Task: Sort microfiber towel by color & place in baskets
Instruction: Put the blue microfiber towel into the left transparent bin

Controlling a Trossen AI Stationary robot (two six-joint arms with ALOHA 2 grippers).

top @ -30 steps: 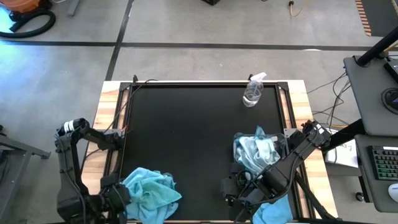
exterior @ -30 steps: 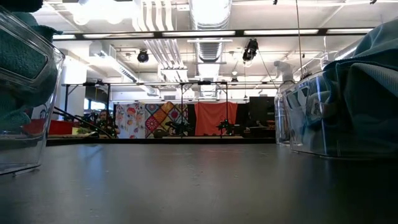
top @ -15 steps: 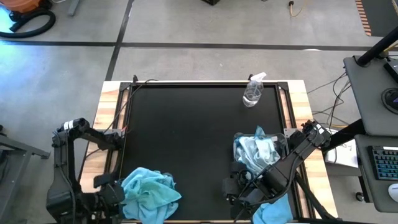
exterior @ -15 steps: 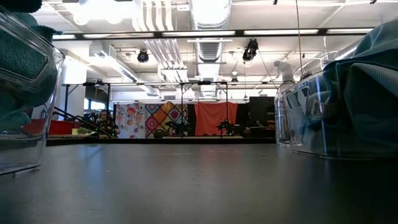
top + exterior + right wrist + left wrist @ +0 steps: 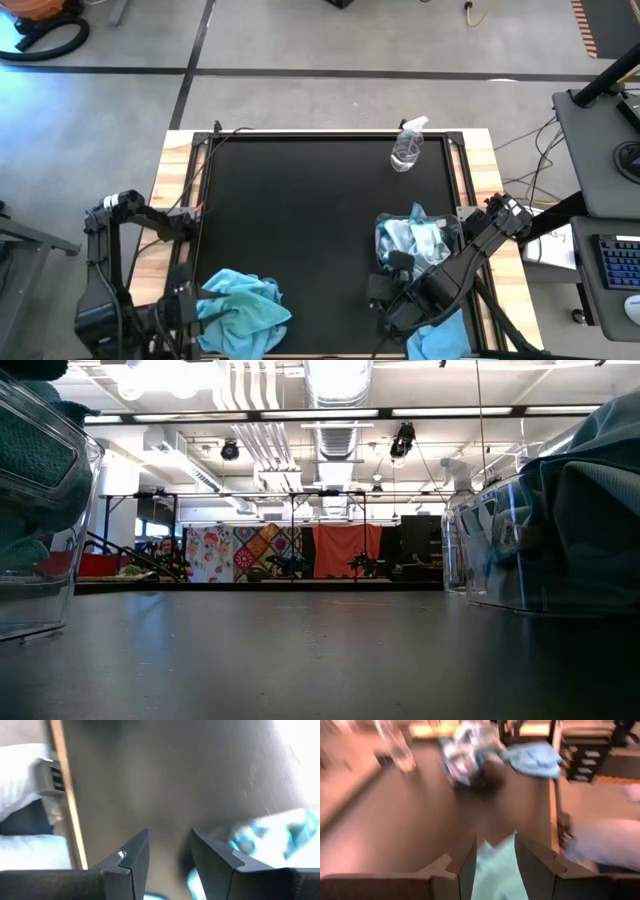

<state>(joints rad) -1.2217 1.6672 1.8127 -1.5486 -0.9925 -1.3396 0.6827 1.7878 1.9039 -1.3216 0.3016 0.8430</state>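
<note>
On the table's near edge: both arms are raised, one at each corner of the black table [image 5: 310, 220].
Left gripper [image 5: 185, 308]: at the near left corner, just beside the turquoise towels [image 5: 240, 310]; its wrist view shows the fingers [image 5: 465, 870] spread apart, with turquoise cloth seen between them but not pinched.
Right gripper [image 5: 378, 292]: near the pale towels' bin; its wrist view shows the fingers [image 5: 135, 857] spread over bare table, holding nothing.
Left basket [image 5: 40, 520]: only the low view shows its clear wall, with turquoise cloth inside; from above the towels hide it.
Right basket [image 5: 500, 550]: clear wall plain in the low view, heaped with pale blue towels [image 5: 410, 240].
Loose towel [image 5: 440, 340]: a blue one beside the right arm at the table's near right edge, seen from above.
Spray bottle [image 5: 407, 145]: upright near the far edge, well apart from both bins.
</note>
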